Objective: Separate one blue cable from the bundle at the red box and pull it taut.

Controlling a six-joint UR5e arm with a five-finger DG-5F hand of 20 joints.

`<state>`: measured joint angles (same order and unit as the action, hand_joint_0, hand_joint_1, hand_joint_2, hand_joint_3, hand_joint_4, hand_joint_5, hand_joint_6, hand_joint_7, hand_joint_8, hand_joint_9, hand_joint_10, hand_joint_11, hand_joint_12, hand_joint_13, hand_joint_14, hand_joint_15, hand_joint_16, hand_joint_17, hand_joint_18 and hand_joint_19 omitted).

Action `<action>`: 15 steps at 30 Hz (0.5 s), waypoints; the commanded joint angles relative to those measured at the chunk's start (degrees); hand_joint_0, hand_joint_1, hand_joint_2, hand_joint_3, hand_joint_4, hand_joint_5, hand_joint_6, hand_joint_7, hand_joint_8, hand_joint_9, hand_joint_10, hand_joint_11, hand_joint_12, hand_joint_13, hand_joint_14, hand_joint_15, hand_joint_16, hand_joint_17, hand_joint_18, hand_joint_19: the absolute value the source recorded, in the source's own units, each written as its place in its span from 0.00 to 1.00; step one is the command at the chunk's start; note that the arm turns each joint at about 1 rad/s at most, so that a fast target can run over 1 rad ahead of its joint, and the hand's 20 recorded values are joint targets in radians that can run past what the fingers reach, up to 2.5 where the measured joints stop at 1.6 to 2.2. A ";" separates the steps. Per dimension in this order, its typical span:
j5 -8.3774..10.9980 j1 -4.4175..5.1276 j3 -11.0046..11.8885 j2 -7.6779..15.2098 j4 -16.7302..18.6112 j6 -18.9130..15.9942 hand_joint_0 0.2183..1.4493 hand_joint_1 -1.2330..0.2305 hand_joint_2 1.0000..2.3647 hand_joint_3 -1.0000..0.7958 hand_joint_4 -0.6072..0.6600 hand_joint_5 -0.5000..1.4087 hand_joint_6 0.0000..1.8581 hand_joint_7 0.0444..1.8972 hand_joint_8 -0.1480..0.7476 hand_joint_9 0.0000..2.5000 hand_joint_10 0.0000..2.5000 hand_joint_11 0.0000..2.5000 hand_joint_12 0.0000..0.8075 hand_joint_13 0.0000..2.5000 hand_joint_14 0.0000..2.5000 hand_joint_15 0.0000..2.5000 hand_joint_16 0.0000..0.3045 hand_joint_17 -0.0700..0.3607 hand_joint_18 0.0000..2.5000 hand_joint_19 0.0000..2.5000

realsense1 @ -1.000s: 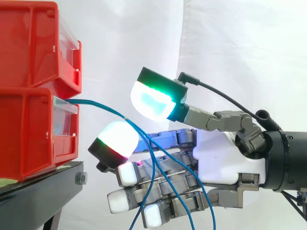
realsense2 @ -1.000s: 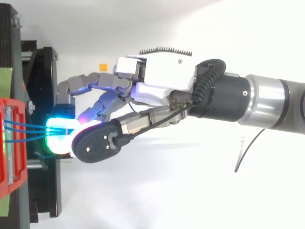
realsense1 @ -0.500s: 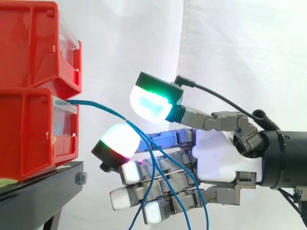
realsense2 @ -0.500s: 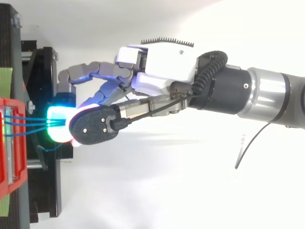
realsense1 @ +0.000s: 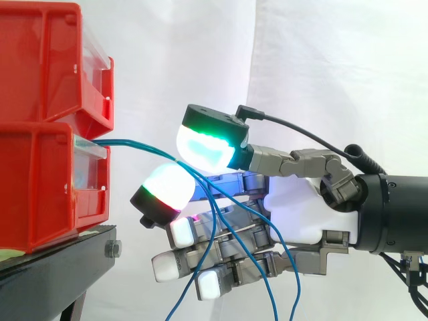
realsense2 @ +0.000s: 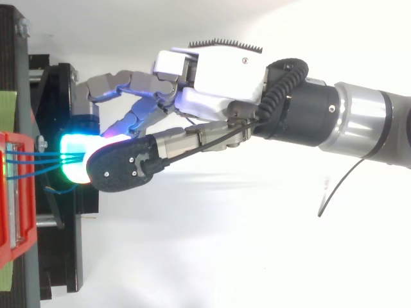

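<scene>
Blue cables (realsense1: 134, 142) drape the hand (realsense1: 301, 207), now nearer the red bin (realsense1: 40, 180).

We log a black stand (realsense1: 73, 257) at the left of the scene. The lower red bin (realsense1: 33, 187) sits directly on its top, open front facing right, close to the stand's right edge. A green patch (realsense2: 6, 109) lies on the top beside the bin. A bolt (realsense1: 114, 249) sits on the stand's right face.
</scene>
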<state>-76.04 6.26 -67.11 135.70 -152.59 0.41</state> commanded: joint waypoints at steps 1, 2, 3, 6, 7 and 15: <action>0.01 -0.02 0.14 0.00 0.10 0.64 0.33 0.42 0.01 0.43 0.60 0.18 0.38 0.66 0.54 0.34 0.01 0.31 0.51 0.31 0.01 0.20 0.17 0.43 0.28 0.31; 0.01 -0.02 0.14 0.00 0.10 0.64 0.33 0.40 0.01 0.43 0.60 0.18 0.38 0.66 0.54 0.33 0.01 0.31 0.51 0.31 0.01 0.20 0.17 0.43 0.28 0.31; 0.01 -0.02 0.14 0.00 0.10 0.64 0.33 0.39 0.01 0.44 0.61 0.17 0.41 0.63 0.54 0.33 0.01 0.31 0.51 0.31 0.01 0.20 0.17 0.43 0.28 0.31; 0.01 -0.02 0.14 0.00 0.19 0.64 0.33 0.37 0.01 0.43 0.62 0.16 0.45 0.59 0.54 0.33 0.01 0.32 0.51 0.31 0.01 0.20 0.17 0.43 0.28 0.31; 0.01 0.07 0.14 0.00 0.19 0.64 0.33 0.37 0.01 0.43 0.62 0.16 0.45 0.59 0.54 0.33 0.01 0.33 0.51 0.31 0.01 0.20 0.17 0.43 0.28 0.31; 0.01 -0.02 0.32 0.00 0.19 0.73 0.35 0.36 0.01 0.35 0.62 0.16 0.47 0.60 0.55 0.34 0.01 0.35 0.50 0.31 0.01 0.20 0.17 0.43 0.29 0.30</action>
<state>-76.03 6.28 -66.87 135.70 -152.43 1.08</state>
